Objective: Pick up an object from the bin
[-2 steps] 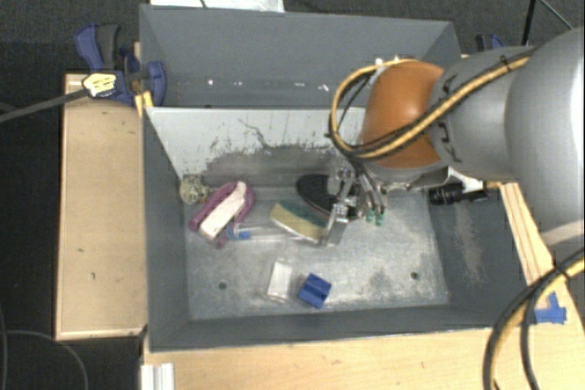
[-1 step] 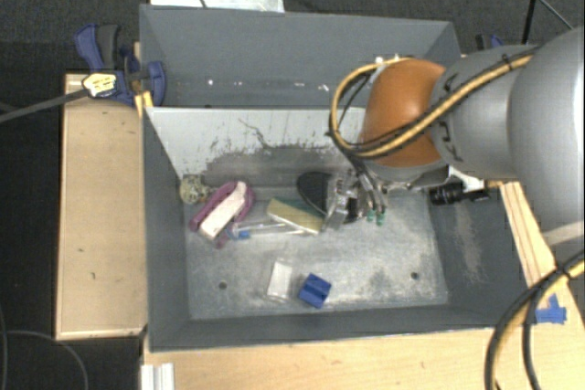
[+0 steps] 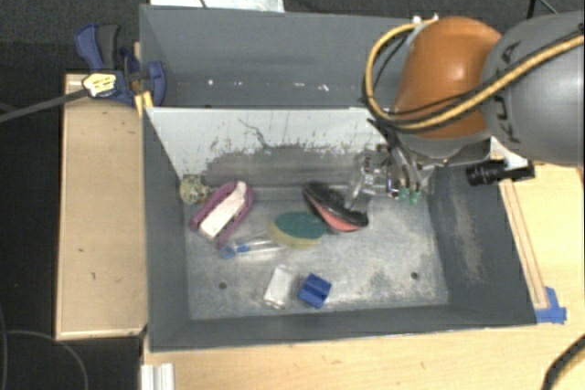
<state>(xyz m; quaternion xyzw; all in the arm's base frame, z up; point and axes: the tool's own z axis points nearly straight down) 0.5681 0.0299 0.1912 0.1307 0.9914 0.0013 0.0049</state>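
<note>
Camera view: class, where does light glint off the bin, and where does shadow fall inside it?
In the camera view, small bright glints dot the bin's back wall; its back sloped wall is lit pale; a darker band runs down the bin's right side, below the arm's orange cover and beside the gripper.

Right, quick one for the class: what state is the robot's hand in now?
Hand: cannot be told, open or closed; it is beside the black-and-pink object mid-bin.
</note>
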